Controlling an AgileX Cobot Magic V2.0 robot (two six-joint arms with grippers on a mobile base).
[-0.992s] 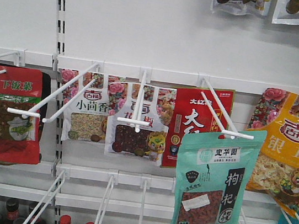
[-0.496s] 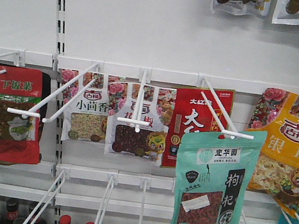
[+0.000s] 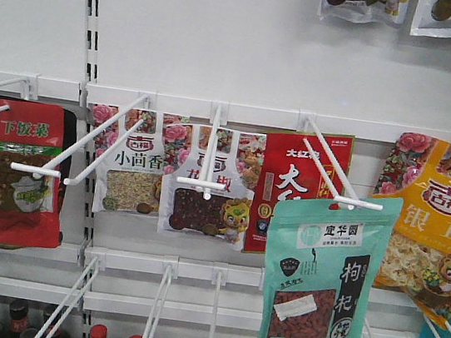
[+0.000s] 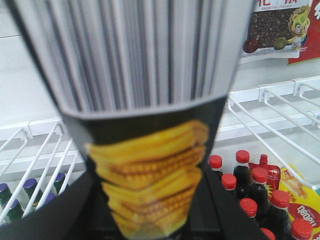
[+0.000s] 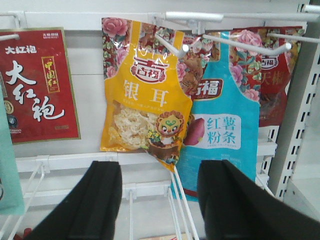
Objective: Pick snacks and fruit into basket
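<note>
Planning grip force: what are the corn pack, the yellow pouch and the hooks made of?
Corn pack: printed film, likely plastic, slight sheen. Yellow pouch: glossy plastic film, with glare spots and a clear window. Hooks: thin white rods, probably painted metal wire.

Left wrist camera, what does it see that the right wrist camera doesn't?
Only the left wrist view: a corn packet right up close, with red-capped bottles to the right of it. Only the right wrist view: the open right claw, a yellow bag and a blue bag hanging on hooks. Both show the white shelf wall behind everything.
</note>
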